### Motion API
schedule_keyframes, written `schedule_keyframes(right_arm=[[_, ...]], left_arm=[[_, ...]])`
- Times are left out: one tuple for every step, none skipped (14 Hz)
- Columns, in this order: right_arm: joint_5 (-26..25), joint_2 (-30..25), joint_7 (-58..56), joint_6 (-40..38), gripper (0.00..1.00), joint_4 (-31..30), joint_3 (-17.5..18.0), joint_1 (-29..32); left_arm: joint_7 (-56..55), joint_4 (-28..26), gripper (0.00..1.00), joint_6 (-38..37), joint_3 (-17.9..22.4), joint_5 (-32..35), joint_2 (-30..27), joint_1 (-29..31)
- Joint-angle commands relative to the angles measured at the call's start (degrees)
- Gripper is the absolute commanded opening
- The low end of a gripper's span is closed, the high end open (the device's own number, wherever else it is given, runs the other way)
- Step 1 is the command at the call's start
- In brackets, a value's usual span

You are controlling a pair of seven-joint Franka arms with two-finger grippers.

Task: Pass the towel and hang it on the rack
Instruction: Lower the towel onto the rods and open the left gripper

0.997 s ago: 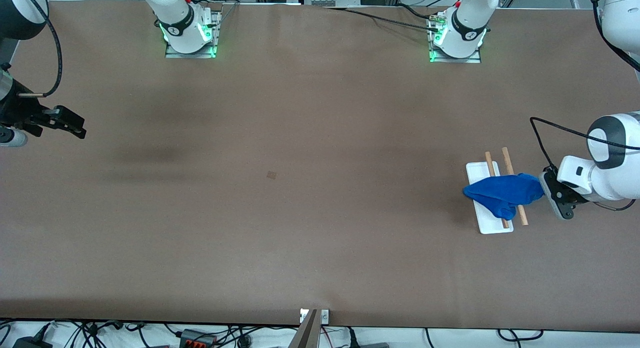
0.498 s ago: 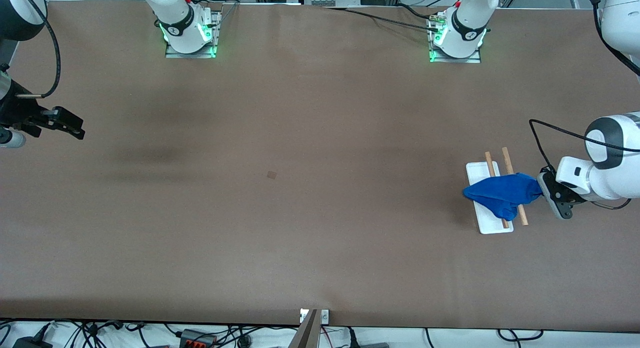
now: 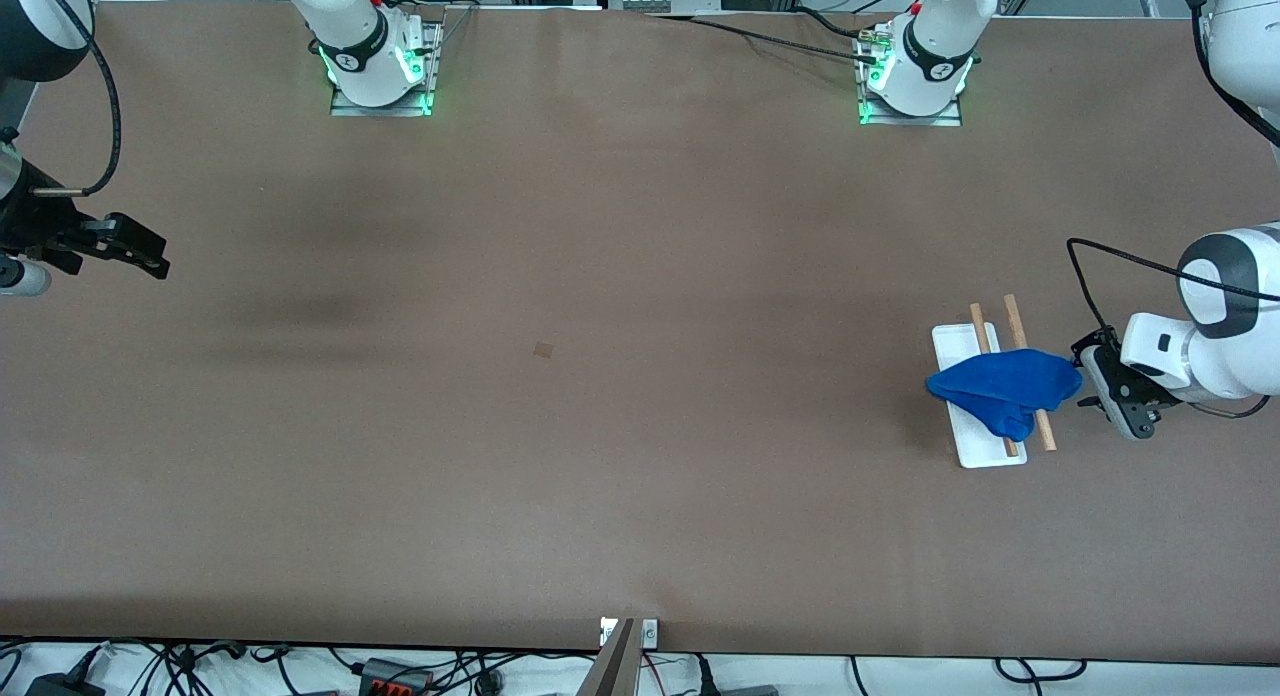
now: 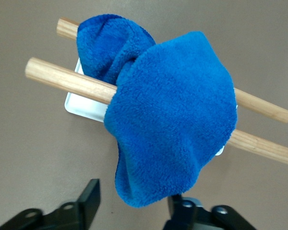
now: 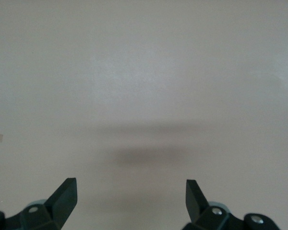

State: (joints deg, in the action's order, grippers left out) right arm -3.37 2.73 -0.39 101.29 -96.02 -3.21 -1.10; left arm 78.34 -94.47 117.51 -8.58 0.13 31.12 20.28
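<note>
Left claw (image 3: pixel 1098 384) now standing wide, letting go of towel (image 3: pixel 1003 386) and backing off beside rack (image 3: pixel 978 454). Towel draping over both rods, bunched. Hanging looking done. Right claw (image 3: pixel 150 254) waiting wide, empty, over right arm's end of table (image 3: pixel 600 426).

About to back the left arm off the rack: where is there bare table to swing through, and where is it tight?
Bare brown table runs from the rack to the waiting right gripper, open at its own end. It's tight only where the towel drapes both rods, its edge hanging between the open left gripper fingers.
</note>
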Motion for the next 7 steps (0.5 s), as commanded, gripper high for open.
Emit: schedule_keyframes(right_arm=[[0.5, 0.4, -0.9, -1.1, 1.00, 1.3, 0.0, 0.3], [0.5, 0.5, -0.8, -1.1, 1.00, 1.4, -0.1, 0.0], [0.5, 0.5, -0.8, -1.1, 1.00, 1.4, -0.2, -0.4], [0.5, 0.5, -0.7, -1.1, 1.00, 1.3, -0.2, -0.6], [0.4, 0.5, -0.7, -1.1, 1.00, 1.3, -0.3, -1.0], [0.4, 0.5, -0.6, -1.1, 1.00, 1.3, -0.4, -1.3], [0.4, 0.5, -0.6, -1.1, 1.00, 1.4, -0.7, -1.5]], left_arm=[[2.5, 2.3, 1.00, -3.9, -0.7, -0.9, -0.9, 0.9], [2.6, 4.0, 1.00, -6.2, -0.6, -0.9, -0.9, 1.0], [2.5, 5.4, 1.00, -8.3, -0.5, -0.9, -0.9, 1.1], [2.4, 6.7, 1.00, -10.0, -0.2, -0.7, -0.9, 1.1], [2.3, 8.3, 1.00, -12.2, -0.1, -0.6, -0.9, 1.1], [2.0, 9.8, 1.00, -14.2, -0.1, -0.4, -0.9, 1.1], [2.0, 11.6, 1.00, -16.6, 0.1, -0.1, -0.9, 1.0]])
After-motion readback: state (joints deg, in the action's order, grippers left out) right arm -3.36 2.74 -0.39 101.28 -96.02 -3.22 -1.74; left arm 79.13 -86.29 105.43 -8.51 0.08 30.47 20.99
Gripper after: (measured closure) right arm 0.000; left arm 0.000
